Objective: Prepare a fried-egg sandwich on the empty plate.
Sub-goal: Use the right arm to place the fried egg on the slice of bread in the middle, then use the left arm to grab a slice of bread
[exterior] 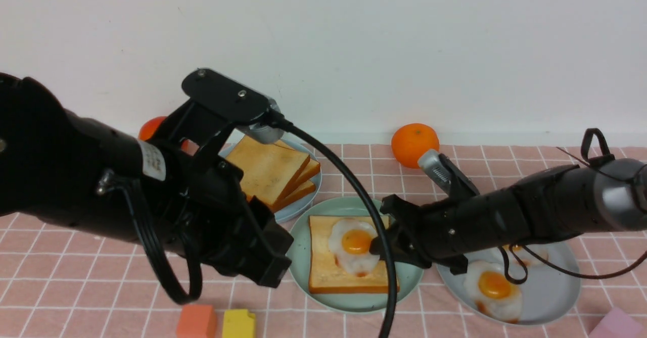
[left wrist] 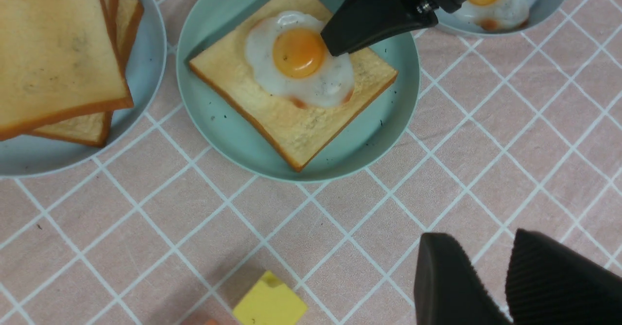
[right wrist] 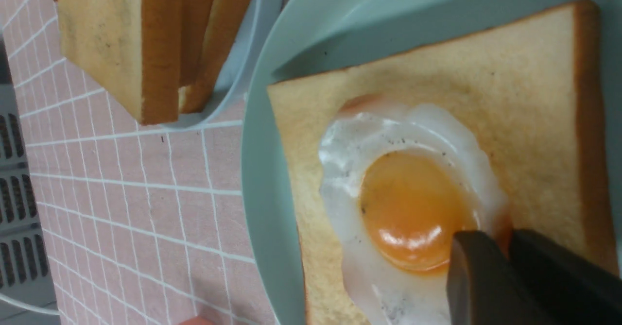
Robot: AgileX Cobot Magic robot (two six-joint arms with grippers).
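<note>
mint-green plate [exterior: 328, 301], midway along the worktop [exterior: 101, 287] near its front edge, carries one toast slice [exterior: 326, 272] with a fried egg [exterior: 354, 244] flat on top, so the build looks half done. the right tool [exterior: 376, 247] sits at the egg's rim by the yolk, jaws nearly together; whether they pinch it i cannot tell. the left tool [left wrist: 486, 247] hangs part open, empty. next, probably: the right backs off and the left fetches a slice from the stack [exterior: 265, 169] toward the back left.

1. Bulky matte-black left arm [exterior: 76, 176]: white printed label [exterior: 151, 161], looped black cables [exterior: 162, 272], flat black plate [exterior: 225, 93] with two silver screws [exterior: 242, 94].
2. Slimmer black right arm [exterior: 505, 216]: grey rounded joint [exterior: 619, 196], thin black wires [exterior: 556, 270].
3. Left gripper [left wrist: 486, 247]: matte-black fingers [left wrist: 447, 281], one ribbed.
</note>
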